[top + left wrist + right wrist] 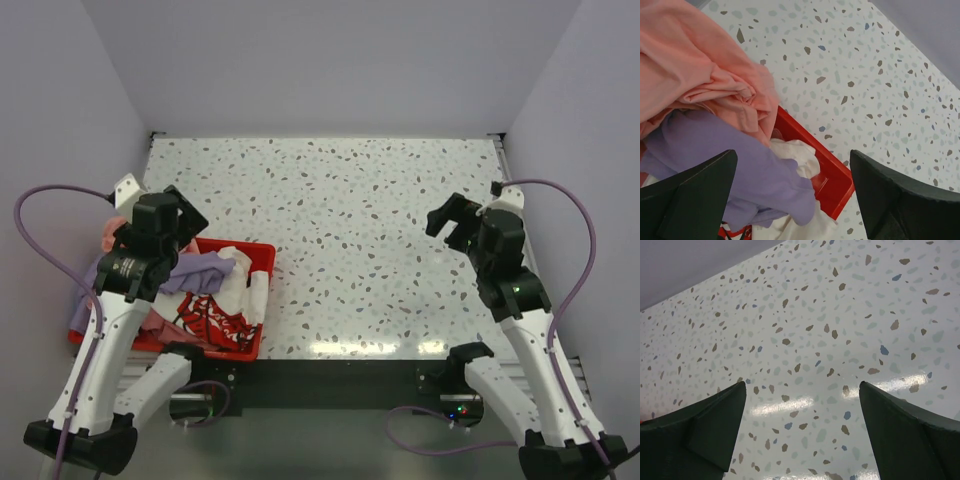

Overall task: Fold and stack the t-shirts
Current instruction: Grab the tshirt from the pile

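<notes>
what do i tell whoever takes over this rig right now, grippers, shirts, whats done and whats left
Left gripper: open, empty, above the red crate.
Right gripper: open, empty, over the bare table on the right side.
Shirts: the salmon-pink t-shirt, lavender t-shirt and white t-shirt with red print are heaped crumpled in the crate at the table's near left, pink on top.
Done: nothing folded or stacked.
Left: pull out, fold and stack all three.
</notes>
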`<control>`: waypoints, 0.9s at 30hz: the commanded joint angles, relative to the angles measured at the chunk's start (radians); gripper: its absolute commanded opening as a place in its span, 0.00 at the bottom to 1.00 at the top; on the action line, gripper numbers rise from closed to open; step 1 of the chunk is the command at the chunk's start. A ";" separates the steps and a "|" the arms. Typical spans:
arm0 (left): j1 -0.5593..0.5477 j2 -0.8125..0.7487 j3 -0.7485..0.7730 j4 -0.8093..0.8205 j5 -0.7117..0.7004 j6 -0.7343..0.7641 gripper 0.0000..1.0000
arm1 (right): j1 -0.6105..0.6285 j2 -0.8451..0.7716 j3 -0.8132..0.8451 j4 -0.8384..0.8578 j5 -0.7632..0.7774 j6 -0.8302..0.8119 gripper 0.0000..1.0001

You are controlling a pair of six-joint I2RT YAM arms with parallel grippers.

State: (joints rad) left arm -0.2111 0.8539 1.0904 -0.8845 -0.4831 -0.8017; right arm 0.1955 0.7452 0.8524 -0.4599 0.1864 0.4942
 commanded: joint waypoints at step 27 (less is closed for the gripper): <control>0.420 0.425 -0.073 0.140 -0.009 -0.237 0.82 | -0.001 0.088 -0.046 0.124 -0.341 -0.164 0.99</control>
State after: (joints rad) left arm 0.1860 1.2579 1.0294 -0.8242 -0.5457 -1.0309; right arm 0.1955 0.8532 0.7597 -0.3439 -0.1326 0.3389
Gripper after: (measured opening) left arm 0.856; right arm 0.987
